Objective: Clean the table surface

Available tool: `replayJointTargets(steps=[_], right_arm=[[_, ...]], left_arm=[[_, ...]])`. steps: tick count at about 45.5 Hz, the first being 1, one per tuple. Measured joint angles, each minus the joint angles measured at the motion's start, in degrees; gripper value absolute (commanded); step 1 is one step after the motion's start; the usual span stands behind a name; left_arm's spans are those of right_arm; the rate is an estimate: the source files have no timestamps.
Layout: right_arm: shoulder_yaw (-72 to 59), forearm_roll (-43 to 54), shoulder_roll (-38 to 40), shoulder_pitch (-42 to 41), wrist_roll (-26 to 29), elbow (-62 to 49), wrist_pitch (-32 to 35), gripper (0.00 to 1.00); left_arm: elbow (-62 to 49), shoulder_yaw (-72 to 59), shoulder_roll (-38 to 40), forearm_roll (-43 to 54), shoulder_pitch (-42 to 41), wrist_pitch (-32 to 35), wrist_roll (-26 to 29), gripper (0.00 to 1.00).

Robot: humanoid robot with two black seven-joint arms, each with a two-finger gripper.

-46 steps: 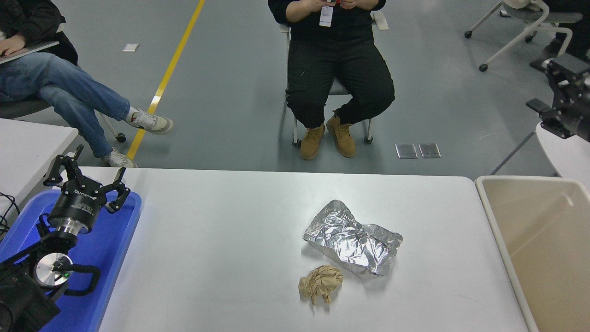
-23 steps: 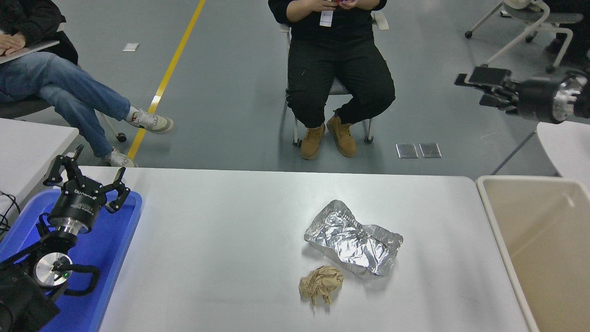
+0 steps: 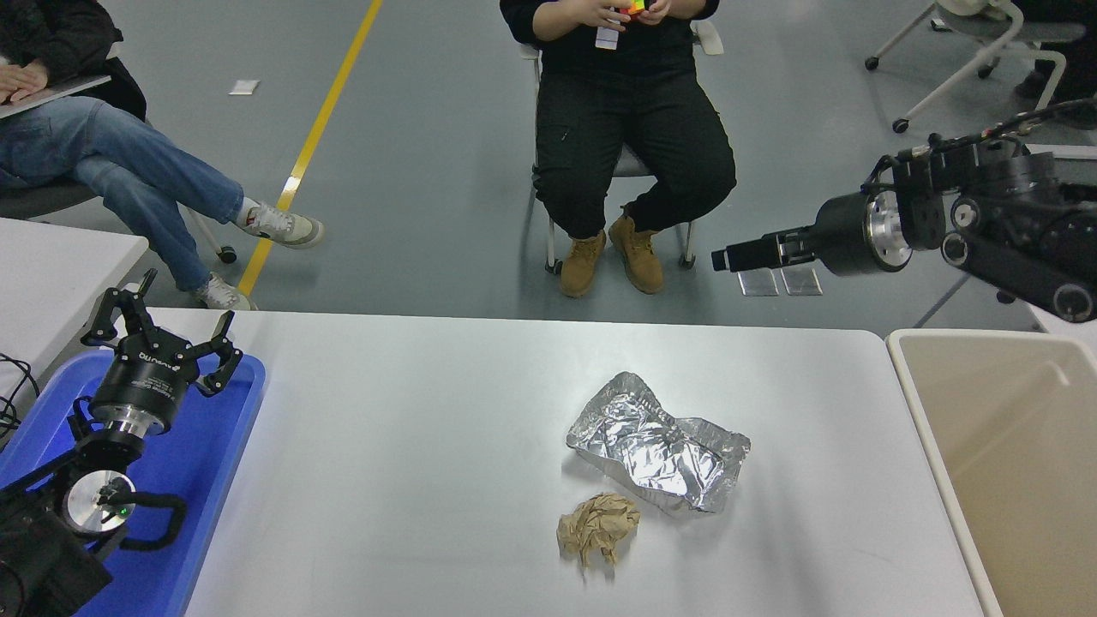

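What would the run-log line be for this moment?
right gripper: raised beyond table's far edge, empty | left gripper: parked over blue tray | crushed foil container, crumpled brown paper: untouched on table surface

We see a white counter (image 3: 411,480) bearing a shiny silver crumpled foil tray (image 3: 658,443) and a tan paper wad (image 3: 597,528). A bright blue tray (image 3: 210,454) flanks one end, a beige bin (image 3: 1011,446) the other. Both arms are black; the grey floor carries a yellow line (image 3: 308,146).

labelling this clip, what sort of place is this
Probably a robotics lab or test hall: grey floor with a yellow painted line, wheeled office chairs, and a seated person watching across the white rectangular table.
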State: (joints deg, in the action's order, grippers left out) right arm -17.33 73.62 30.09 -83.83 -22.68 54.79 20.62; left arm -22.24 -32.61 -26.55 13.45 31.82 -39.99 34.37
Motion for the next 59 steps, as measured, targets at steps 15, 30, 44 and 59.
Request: replayJointTargets(steps=[15,30,44,59], right_arm=[[-4.1,5.2,-6.1,2.8,-0.3,-0.7,-1.4,0.99],[-6.4,6.3,-13.4,7.8,-0.3,-7.0,-4.4,0.99],[-10.2,6.1,-17.9,11.4,-0.2,-11.6,-9.9,0.99],[-12.0,5.7,-22.1,16.1,-0.3,-20.1,-15.2,0.98]], left_arm=[[0.0,0.0,0.0,0.0,0.0,0.0,0.0,1.0],[0.0,0.0,0.0,0.0,0.0,0.0,0.0,1.0],[0.0,0.0,0.0,0.0,0.0,0.0,0.0,1.0],[0.0,0.0,0.0,0.0,0.0,0.0,0.0,1.0]])
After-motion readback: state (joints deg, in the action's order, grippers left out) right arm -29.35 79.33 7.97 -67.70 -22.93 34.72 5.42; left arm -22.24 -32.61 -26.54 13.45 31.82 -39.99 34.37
